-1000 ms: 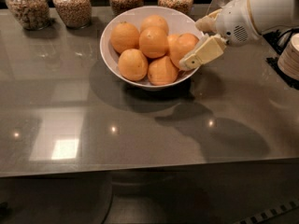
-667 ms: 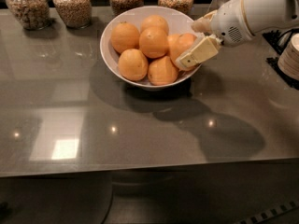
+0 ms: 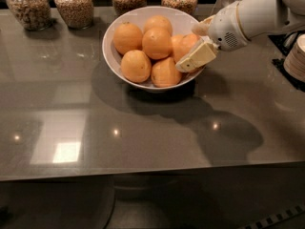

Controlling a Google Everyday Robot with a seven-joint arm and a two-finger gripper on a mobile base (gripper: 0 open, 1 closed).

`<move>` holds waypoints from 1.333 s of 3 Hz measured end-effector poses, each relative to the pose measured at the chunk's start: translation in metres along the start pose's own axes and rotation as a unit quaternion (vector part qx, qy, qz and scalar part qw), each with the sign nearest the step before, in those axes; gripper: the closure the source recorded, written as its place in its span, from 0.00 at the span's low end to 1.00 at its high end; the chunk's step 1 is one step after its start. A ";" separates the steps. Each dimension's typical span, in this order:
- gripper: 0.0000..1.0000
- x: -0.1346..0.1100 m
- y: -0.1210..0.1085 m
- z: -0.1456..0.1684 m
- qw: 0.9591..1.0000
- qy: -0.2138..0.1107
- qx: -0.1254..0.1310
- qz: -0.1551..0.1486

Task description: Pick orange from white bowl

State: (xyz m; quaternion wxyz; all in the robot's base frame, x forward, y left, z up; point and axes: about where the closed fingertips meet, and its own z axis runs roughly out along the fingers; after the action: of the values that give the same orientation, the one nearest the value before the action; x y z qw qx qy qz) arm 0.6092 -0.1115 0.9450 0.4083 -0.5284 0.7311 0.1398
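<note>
- Your gripper point(image 3: 189, 49) sits over the right rim of the white bowl point(image 3: 116, 56), its fingers apart and straddling the orange point(image 3: 182, 43).
- That orange lies rightmost in the bowl, touching the neighbouring oranges point(image 3: 157, 43).
- Grain jars point(image 3: 74, 6) line the far edge of the table point(image 3: 143, 142); broad tabletop runs to the near edge.

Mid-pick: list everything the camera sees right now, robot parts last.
oranges: about six, orange, piled in the white bowl
white bowl: one, glossy white, on the table's far half, centre
glass jars: four, clear with brown grain, along the table's far edge
table: one, dark grey, glossy
pale object: one, cream, cut off at the right edge; unidentifiable
arm: one, white, coming in from the upper right
gripper: one, cream, at the bowl's right side by the rightmost orange
</note>
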 end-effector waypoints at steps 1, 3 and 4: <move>0.22 0.006 -0.003 0.012 1.000 0.021 0.010 -0.011; 0.49 0.016 -0.006 0.026 0.998 0.055 0.011 -0.030; 0.73 0.018 -0.005 0.026 0.998 0.060 0.008 -0.033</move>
State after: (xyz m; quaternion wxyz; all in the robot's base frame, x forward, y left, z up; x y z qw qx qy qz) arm 0.6233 -0.1087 0.9162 0.3725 -0.5565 0.7373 0.0887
